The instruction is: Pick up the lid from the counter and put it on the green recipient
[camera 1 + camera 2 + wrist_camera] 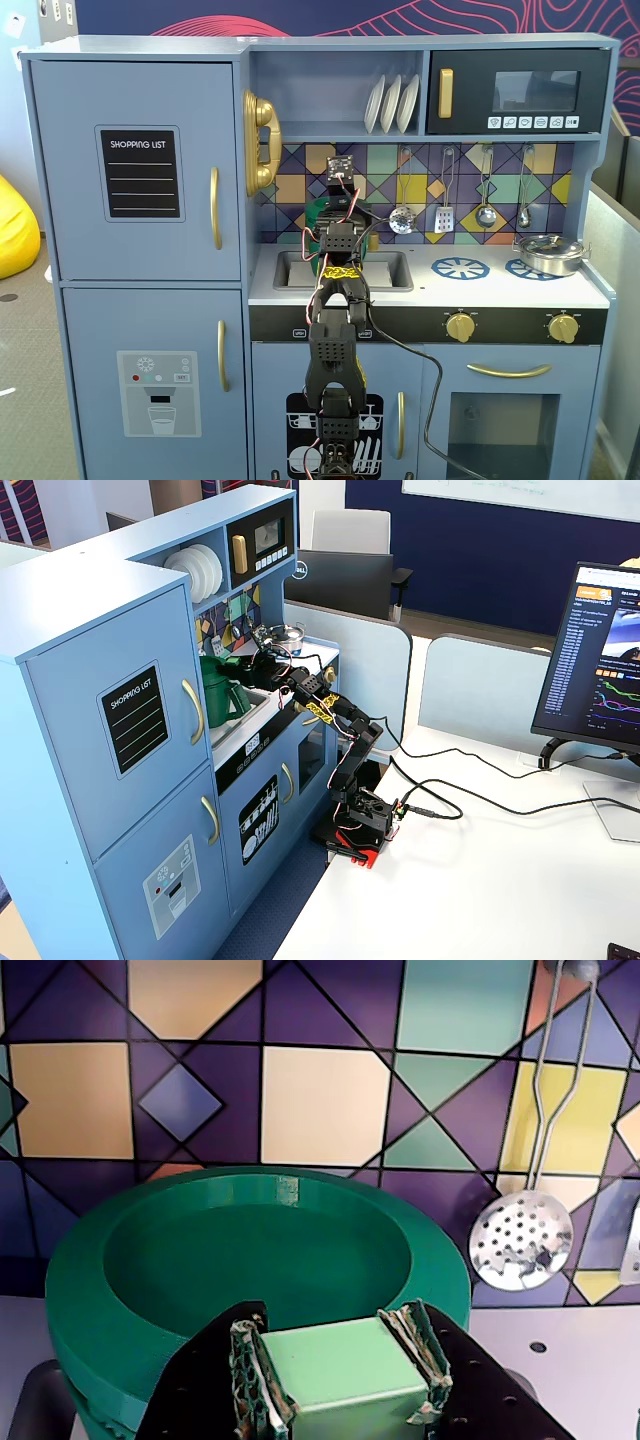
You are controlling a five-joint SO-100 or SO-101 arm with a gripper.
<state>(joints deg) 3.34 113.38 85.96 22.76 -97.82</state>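
Note:
In the wrist view my gripper (336,1332) is shut on a pale green block (340,1372), which looks like the lid's tab handle. The lid's disc is out of view below the frame. Just beyond the fingertips stands the dark green pot (95,1290), its mouth open and empty. It is close to the tiled back wall. In a fixed view the pot (218,695) stands at the sink, and the gripper (250,664) is level with its top. In the front fixed view the arm hides most of the pot (314,214).
The sink (290,270) lies under the arm. A silver pot (548,252) sits on the right burner, beside a blue burner ring (460,267). A skimmer (520,1240) and other utensils hang on the wall to the right. A yellow phone (260,140) hangs to the left.

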